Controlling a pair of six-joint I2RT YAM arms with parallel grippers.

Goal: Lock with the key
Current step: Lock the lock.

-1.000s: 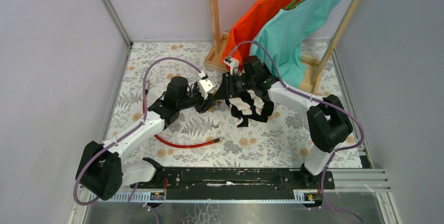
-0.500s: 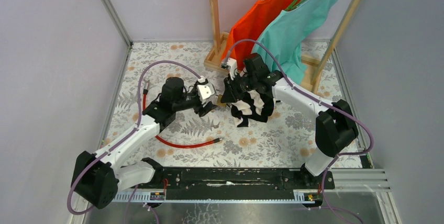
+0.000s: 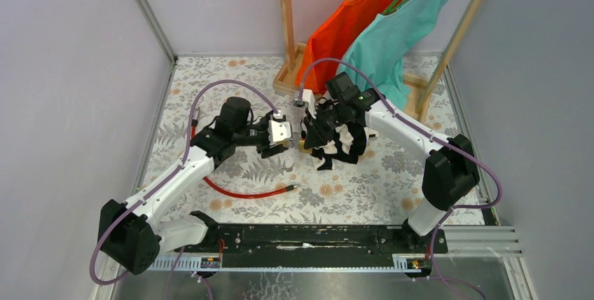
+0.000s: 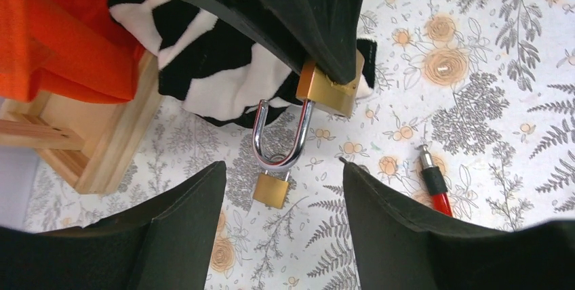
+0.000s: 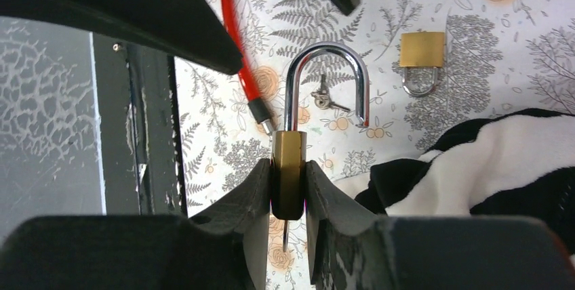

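Note:
My right gripper (image 5: 288, 171) is shut on the body of the brass padlock (image 5: 288, 168) and holds it above the table. Its steel shackle (image 5: 327, 80) is open, with one leg free. A thin grey blade (image 5: 285, 232) sticks out under the body; it looks like a key in the keyhole. A tiny silvery-grey key (image 5: 324, 99) lies on the table beyond the shackle. In the left wrist view the padlock (image 4: 330, 88) hangs with its shackle down, just in front of my open, empty left gripper (image 4: 281, 168). In the top view both grippers, left (image 3: 281, 139) and right (image 3: 308, 137), nearly meet.
A small shut brass padlock (image 4: 272, 190) lies on the table under the shackle. A red cable (image 3: 245, 192) runs across the floral table. A black and white cloth (image 3: 340, 142) lies under the right arm. A wooden rack (image 3: 287, 79) with orange and teal shirts stands behind.
My left gripper has turned but stayed roughly in place. My right gripper has swung the padlock slightly right and nearer.

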